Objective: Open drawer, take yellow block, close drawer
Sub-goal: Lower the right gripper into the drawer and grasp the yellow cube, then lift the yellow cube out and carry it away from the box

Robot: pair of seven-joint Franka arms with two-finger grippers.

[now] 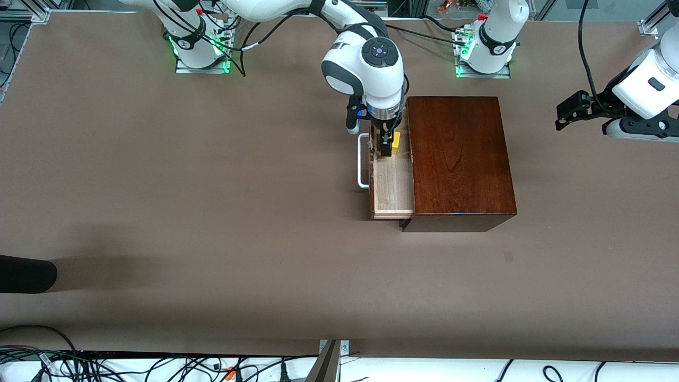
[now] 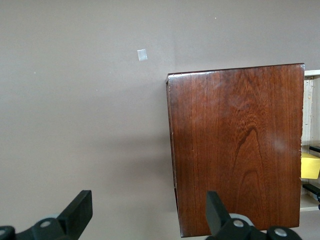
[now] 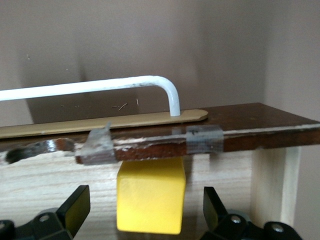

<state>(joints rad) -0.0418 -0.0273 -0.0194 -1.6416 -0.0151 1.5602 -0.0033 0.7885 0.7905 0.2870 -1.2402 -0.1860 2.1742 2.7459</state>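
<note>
Front view, right gripper (image 1: 385, 150) spread wide around yellow block (image 1: 395, 142) in pulled-out drawer (image 1: 393, 183), left gripper (image 2: 145, 212) released, waiting.

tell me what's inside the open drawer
The yellow block sits in the drawer on its pale floor, with the open right gripper straddling it. The part of the drawer under the box is hidden. The left gripper waits open above the table.

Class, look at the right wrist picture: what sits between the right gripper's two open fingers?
The yellow block sits between the fingers of the right gripper, inside the open drawer; neither finger touches it. The right wrist view shows this best.
</note>
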